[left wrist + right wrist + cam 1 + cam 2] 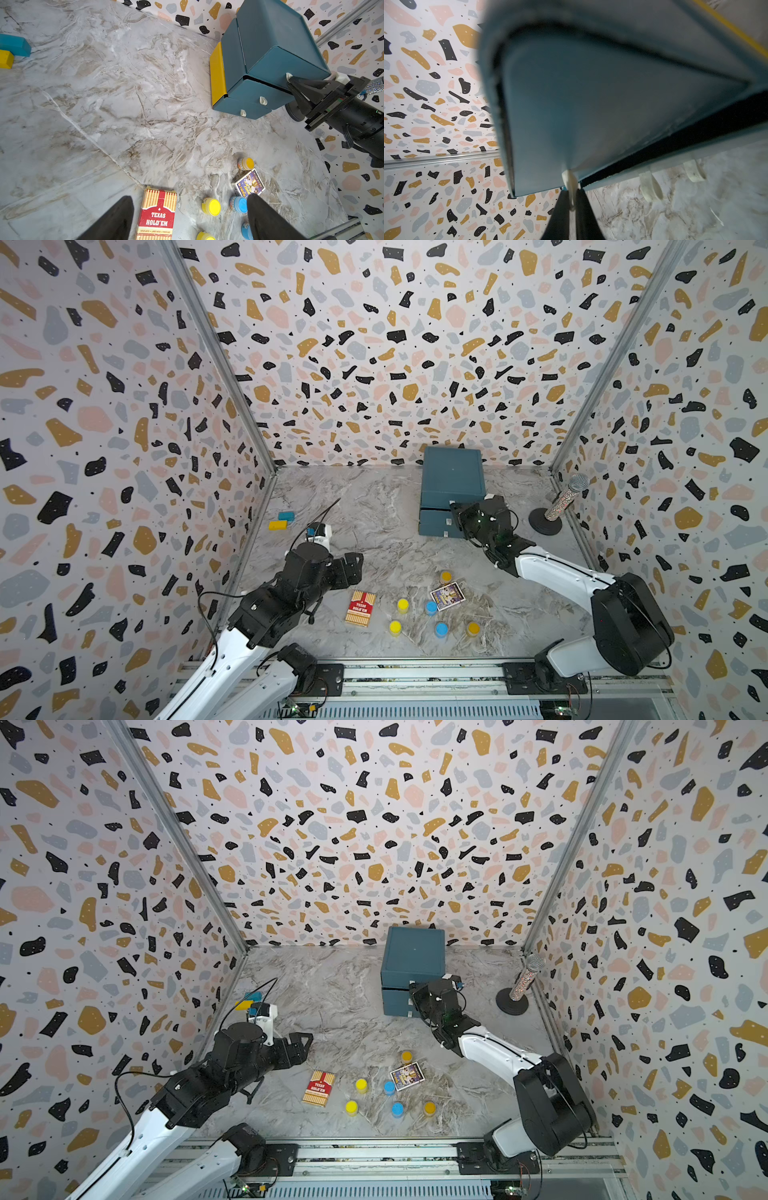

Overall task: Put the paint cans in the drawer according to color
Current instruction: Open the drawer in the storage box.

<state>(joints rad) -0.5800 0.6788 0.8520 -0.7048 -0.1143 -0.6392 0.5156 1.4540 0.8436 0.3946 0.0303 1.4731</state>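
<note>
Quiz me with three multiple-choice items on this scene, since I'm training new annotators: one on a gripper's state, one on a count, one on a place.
1. The right gripper is:
A. wide open
B. shut on the top pull tab of the drawer chest
C. shut on nothing

2. Paint cans standing on the table:
A. four
B. six
C. eight

3. The illustrated card box lies:
A. on top of the drawer chest
B. inside a drawer
C. beside an orange can

Key:
1 B: the right wrist view shows it pinching the pale tab.
2 B: both top views show two yellow, two blue, two orange.
3 C: the can stands right by the box, on its drawer-chest side.
</note>
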